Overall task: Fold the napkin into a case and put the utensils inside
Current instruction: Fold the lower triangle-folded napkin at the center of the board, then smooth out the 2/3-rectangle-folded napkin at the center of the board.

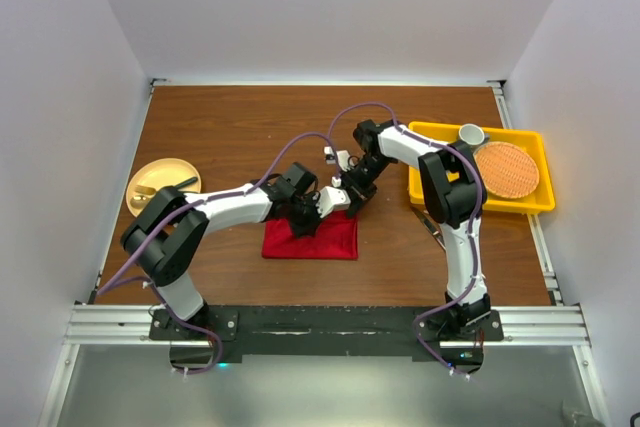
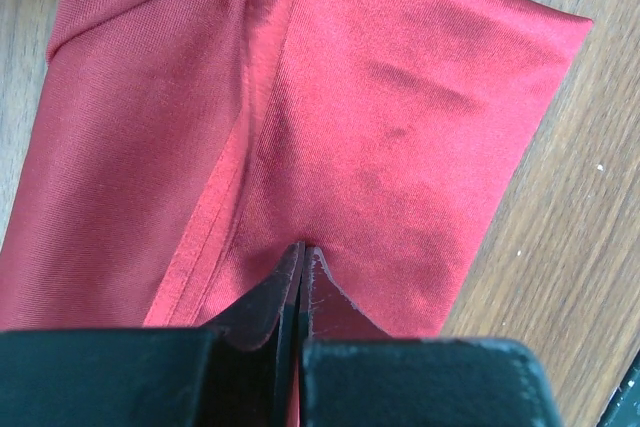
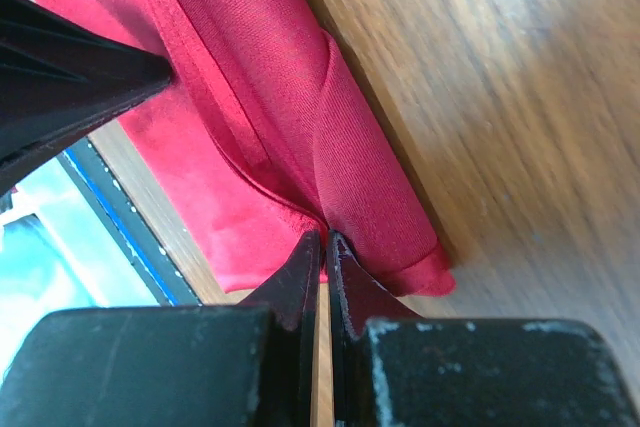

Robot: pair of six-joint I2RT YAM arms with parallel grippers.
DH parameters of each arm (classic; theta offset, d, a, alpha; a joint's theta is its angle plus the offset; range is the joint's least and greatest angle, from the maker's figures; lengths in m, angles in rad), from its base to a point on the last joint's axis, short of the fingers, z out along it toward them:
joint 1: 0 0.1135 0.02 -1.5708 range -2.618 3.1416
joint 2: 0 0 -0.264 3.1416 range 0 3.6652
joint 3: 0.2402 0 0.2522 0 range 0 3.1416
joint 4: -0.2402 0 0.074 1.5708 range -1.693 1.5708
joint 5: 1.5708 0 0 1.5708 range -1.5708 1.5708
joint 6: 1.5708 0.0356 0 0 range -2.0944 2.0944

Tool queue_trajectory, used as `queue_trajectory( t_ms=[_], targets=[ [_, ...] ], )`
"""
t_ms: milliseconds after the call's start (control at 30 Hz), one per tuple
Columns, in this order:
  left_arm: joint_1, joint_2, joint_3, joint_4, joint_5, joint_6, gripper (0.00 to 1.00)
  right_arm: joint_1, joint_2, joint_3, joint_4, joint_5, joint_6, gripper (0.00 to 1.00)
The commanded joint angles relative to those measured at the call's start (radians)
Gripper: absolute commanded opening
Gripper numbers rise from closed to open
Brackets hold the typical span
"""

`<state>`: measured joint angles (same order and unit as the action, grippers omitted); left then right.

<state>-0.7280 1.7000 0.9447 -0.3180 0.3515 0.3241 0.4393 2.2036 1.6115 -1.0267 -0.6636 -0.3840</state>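
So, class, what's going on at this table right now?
Two robot arms are bent over a red napkin in the middle of the wooden table. The left hand is pinched shut on a fold of the cloth, and the right hand is pinched shut on a folded edge. The napkin lies folded into a rough rectangle, with no cutlery showing in it. A yellow tray sits at the right.

Top view is evenly bright, with soft shadows. Wrist views blur along the bottom edge; the napkin [image 2: 400, 127] shows mild sheen.
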Motion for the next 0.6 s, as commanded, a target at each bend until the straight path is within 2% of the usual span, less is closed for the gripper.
queue_trajectory(
  t_ms=[0, 67, 133, 200, 267, 433, 567],
  targets=[
    [-0.001, 0.026, -0.02, -0.033, -0.023, -0.01, 0.0, -0.004, -0.007, 0.005, 0.016, 0.07, -0.056, 0.0],
    [0.007, -0.031, -0.018, -0.021, 0.024, -0.004, 0.03, -0.005, 0.002, 0.008, 0.023, 0.079, -0.055, 0.0],
    [0.042, -0.101, -0.003, -0.015, 0.07, 0.006, 0.13, -0.005, 0.007, 0.014, 0.036, 0.084, -0.053, 0.0],
    [0.113, -0.141, 0.018, -0.021, 0.138, -0.028, 0.23, -0.004, 0.007, 0.013, 0.048, 0.087, -0.053, 0.0],
    [0.197, -0.178, 0.048, -0.027, 0.177, -0.069, 0.27, -0.005, 0.004, 0.01, 0.053, 0.087, -0.055, 0.0],
    [0.306, -0.182, 0.088, -0.049, 0.101, -0.094, 0.35, -0.005, -0.005, 0.004, 0.063, 0.081, -0.059, 0.0],
    [0.432, -0.146, 0.088, -0.082, 0.11, -0.213, 0.46, -0.005, -0.012, -0.001, 0.068, 0.071, -0.061, 0.0]
  ],
)
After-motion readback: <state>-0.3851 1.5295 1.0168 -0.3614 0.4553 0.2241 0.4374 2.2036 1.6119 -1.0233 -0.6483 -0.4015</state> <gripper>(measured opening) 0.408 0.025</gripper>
